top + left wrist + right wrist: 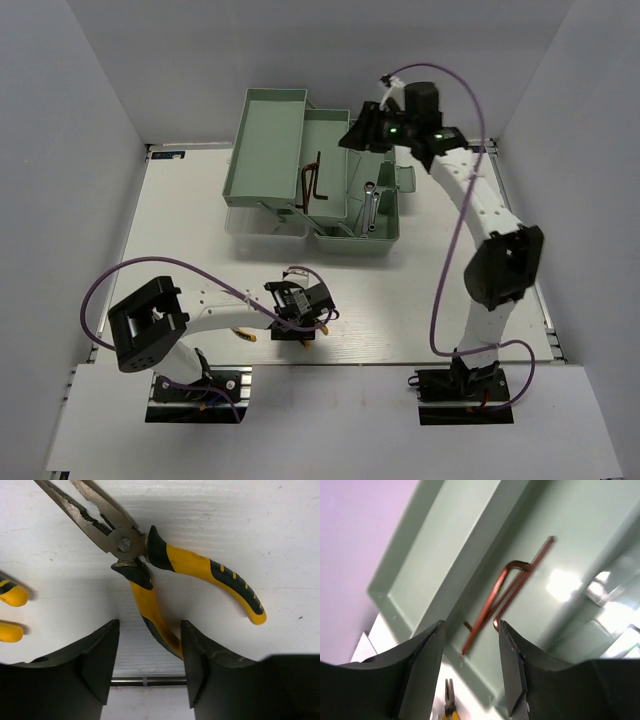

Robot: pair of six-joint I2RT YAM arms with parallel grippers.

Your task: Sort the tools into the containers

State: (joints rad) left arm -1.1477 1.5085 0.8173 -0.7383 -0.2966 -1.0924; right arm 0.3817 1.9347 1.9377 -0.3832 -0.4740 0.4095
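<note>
Yellow-handled steel pliers lay on the white table, 1 handle between the parted jaws of the left gripper. They looked rigid, weighty; best clamped near the pivot. Right gripper hung empty, jaws apart, over the mint-green toolbox tray.

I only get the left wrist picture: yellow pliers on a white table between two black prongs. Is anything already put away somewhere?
Observer: Yes. From above, hex keys lie in the middle tray of a green toolbox.
Visitor: What's the other arm doing?
Observer: The right gripper hangs over that toolbox, jaws open, holding nothing.
Visitor: Anything else in the box?
Observer: Silver wrenches lie in the narrow compartment to the right of the hex keys.
</note>
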